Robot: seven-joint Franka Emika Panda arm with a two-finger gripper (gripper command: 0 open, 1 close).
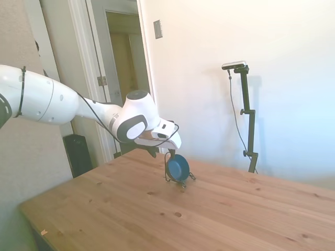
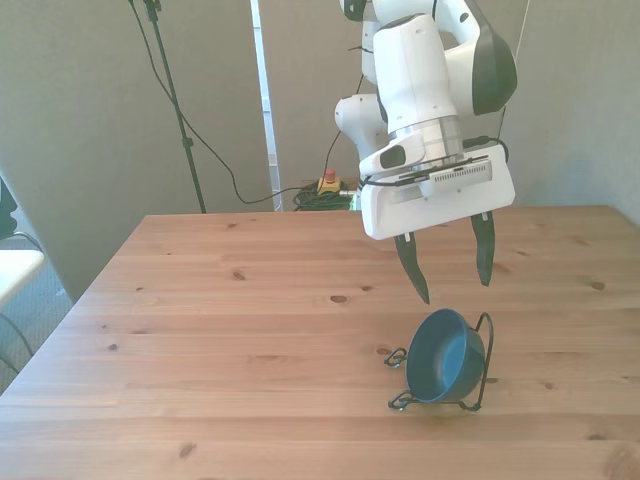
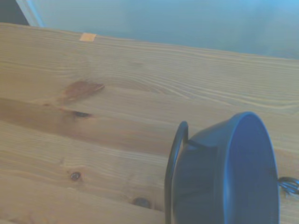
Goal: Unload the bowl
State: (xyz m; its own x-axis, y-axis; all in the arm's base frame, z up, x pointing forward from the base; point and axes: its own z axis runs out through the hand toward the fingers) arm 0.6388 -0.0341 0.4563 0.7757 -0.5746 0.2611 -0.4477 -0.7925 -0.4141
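On the table (image 2: pixel 200 300), the bowl (image 2: pixel 440 355) stands on its edge in a thin black wire rack (image 2: pixel 485 360), its opening toward the front view's left. Just above it hangs the gripper (image 2: pixel 452 270), fingers spread apart and empty.

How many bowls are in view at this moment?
1. The small round dark teal-blue bowl stands on edge in the thin black wire rack on the wooden table, below the open gripper. None seem hidden.
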